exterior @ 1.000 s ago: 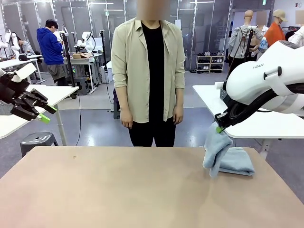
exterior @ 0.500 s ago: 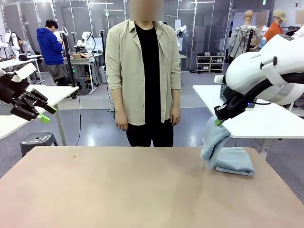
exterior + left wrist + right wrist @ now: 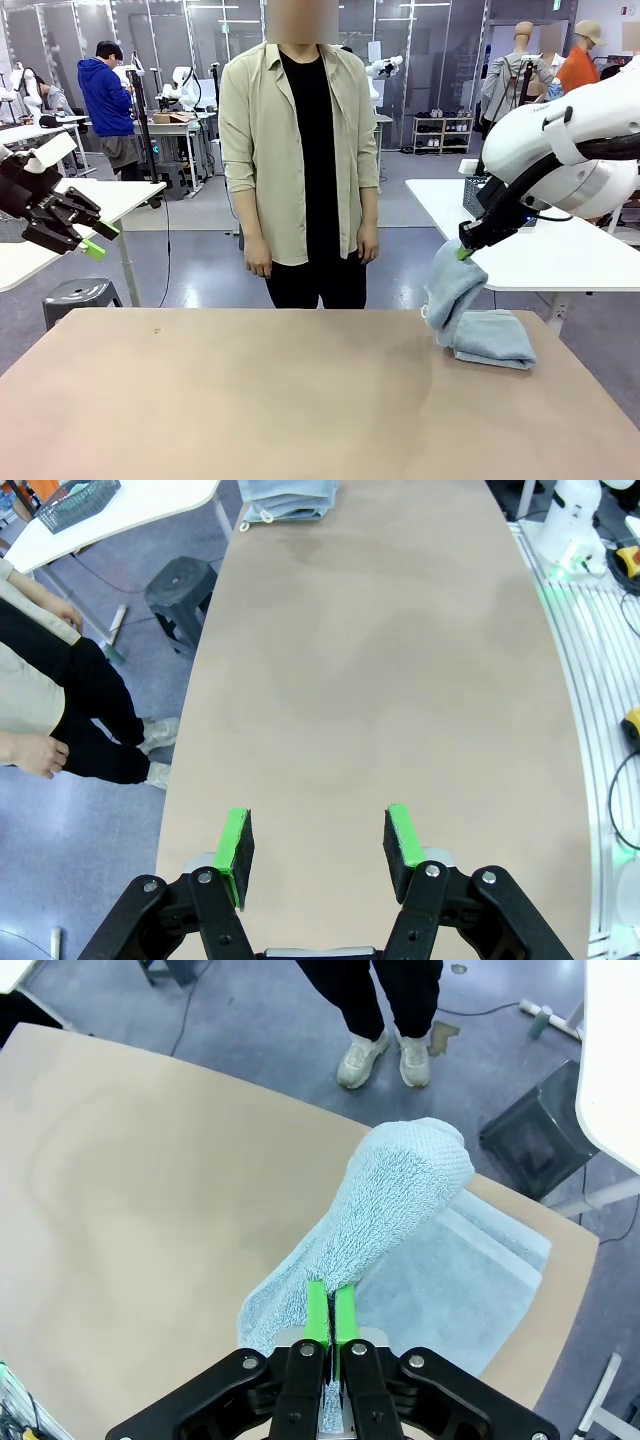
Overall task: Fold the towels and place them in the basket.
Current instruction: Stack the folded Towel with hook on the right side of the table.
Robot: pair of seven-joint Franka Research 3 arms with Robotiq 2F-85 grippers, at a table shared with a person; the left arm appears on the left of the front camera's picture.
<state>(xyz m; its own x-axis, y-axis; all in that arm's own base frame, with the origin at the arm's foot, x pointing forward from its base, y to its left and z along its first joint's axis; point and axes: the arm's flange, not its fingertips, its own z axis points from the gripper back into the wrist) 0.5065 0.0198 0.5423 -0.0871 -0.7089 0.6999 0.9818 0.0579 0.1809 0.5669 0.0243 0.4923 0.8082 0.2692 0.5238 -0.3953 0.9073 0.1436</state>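
Note:
My right gripper (image 3: pixel 463 252) is shut on the top edge of a light blue-grey towel (image 3: pixel 452 291), which hangs bunched just above the table's far right. The same hanging towel (image 3: pixel 392 1208) stretches away from the closed green pads (image 3: pixel 318 1312) in the right wrist view. Under it a folded towel (image 3: pixel 496 338) lies flat on the table. My left gripper (image 3: pixel 86 241) hovers open off the table's left side, its pads (image 3: pixel 237 844) wide apart with nothing between them. The dark wire basket (image 3: pixel 76 502) stands on a white side table beyond the towels (image 3: pixel 287 500).
A person (image 3: pixel 300 150) stands at the far edge of the table, arms hanging down. A grey stool (image 3: pixel 80 293) sits on the floor at the left. The tan table (image 3: pixel 250 400) stretches bare across its middle and left.
My right gripper has risen a little, lifting the hanging towel higher off the folded one. The person has shifted slightly left. The left arm has stayed still.

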